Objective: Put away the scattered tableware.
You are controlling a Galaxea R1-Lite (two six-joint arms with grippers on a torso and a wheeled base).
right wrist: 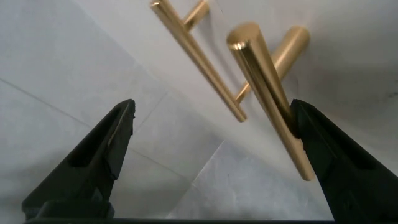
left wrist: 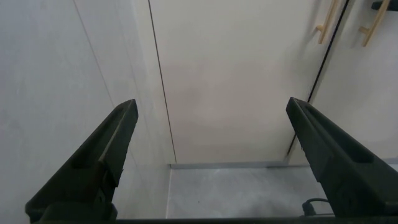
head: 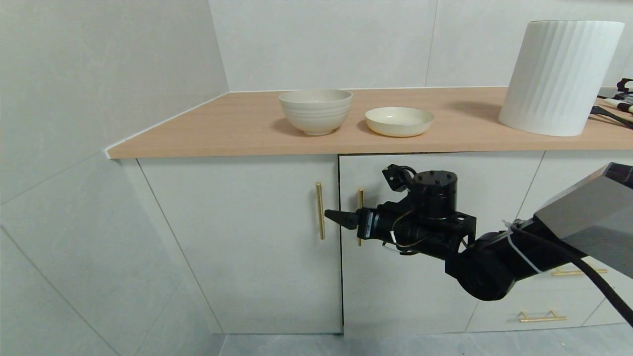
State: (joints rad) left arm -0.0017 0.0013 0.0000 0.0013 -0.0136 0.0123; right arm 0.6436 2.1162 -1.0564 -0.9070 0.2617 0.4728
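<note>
Cabinet first: the right tool [head: 337,217], jaws wide and holding nothing, hovers at the two upright brass handles where the cabinet doors meet. The nearer handle [right wrist: 267,99] runs vertically just inside one finger, ungripped. The bowl [head: 315,111] and plate [head: 399,120] sit on the counter [head: 222,133] above the right tool, the bowl leftward, the plate rightward. The left tool [left wrist: 211,106], also wide, hangs farther off, facing a door's lower part.

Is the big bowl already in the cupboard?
No, the bowl sits on the countertop beside the shallow dish.
</note>
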